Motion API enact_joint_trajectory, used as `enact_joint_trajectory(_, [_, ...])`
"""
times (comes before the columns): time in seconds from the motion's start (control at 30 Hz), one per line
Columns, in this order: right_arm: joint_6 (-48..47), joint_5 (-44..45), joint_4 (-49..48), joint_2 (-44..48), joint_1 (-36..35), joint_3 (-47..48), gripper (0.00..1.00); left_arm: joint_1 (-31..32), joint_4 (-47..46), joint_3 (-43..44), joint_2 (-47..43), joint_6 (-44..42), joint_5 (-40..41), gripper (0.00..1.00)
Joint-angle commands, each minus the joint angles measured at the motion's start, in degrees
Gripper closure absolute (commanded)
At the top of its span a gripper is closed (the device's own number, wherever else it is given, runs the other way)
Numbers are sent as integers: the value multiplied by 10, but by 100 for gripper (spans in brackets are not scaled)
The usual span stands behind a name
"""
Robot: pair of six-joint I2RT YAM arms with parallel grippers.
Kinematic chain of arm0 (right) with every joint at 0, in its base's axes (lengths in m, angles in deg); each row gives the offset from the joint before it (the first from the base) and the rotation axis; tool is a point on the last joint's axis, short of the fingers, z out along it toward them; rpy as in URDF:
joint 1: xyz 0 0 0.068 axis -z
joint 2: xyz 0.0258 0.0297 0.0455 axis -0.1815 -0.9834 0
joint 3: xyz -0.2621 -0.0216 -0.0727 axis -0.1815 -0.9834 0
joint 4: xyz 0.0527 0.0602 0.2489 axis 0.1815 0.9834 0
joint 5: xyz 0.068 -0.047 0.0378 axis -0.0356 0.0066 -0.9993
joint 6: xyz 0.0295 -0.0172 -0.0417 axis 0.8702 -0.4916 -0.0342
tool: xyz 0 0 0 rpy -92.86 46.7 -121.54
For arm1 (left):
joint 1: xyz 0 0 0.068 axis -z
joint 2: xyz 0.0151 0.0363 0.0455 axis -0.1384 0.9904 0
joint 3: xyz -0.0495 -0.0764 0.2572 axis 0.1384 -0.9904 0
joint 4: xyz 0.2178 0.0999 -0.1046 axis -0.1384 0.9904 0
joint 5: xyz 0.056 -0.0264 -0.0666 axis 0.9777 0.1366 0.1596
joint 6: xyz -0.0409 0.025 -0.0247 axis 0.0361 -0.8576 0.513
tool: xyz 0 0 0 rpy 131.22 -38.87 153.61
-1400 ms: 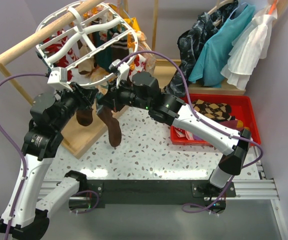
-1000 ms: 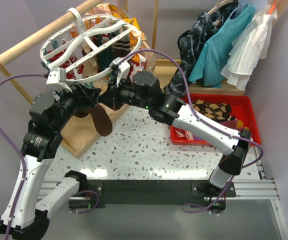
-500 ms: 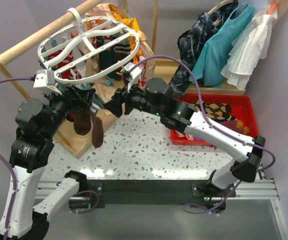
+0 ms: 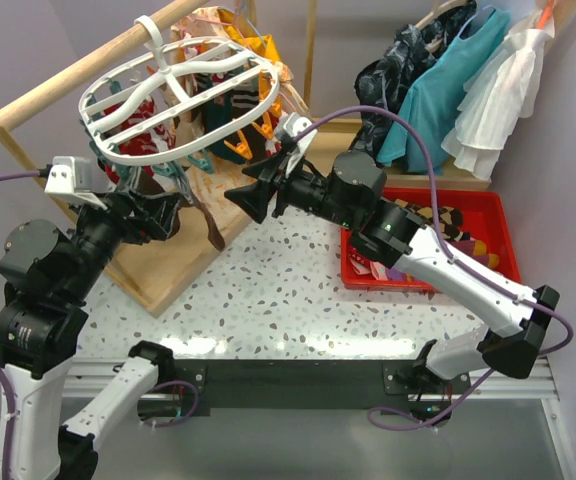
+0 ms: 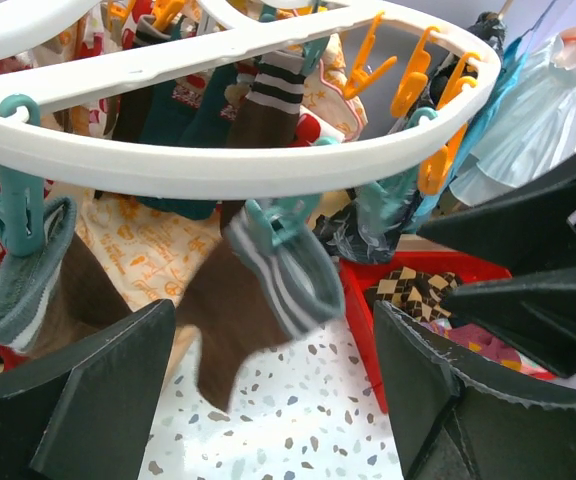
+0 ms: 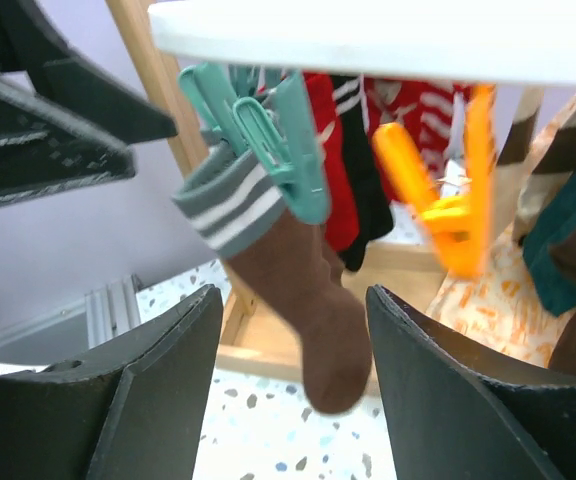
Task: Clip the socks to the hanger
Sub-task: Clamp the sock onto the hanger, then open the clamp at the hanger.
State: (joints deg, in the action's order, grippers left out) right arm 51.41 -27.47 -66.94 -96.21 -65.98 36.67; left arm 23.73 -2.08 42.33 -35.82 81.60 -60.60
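robot lab, bolted arms, terrazzo table

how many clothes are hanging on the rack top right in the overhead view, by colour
teal dress: 1
white dress: 1
dark patterned garment: 1
total: 3

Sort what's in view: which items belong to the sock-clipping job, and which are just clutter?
Job: hanger, teal clip, brown sock held in that clip, argyle sock in the red bin.
Clutter: teal dress, white dress, wooden rail, orange-print cloth.
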Motion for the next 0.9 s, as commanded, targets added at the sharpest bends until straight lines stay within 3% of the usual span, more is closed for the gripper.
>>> enact_joint_trajectory(0.0, [-5,-46,-78,-8,11,6,36,-2,8,12,-11,-20,-28,16])
enact_joint_trajectory(0.3, [38,-131,-163,-67,40,37,36,3,-2,37,-4,-10,-70,18])
enact_joint_trajectory(0.87, [55,-146,-227,-119,67,67,34,4,-5,42,3,3,-71,20])
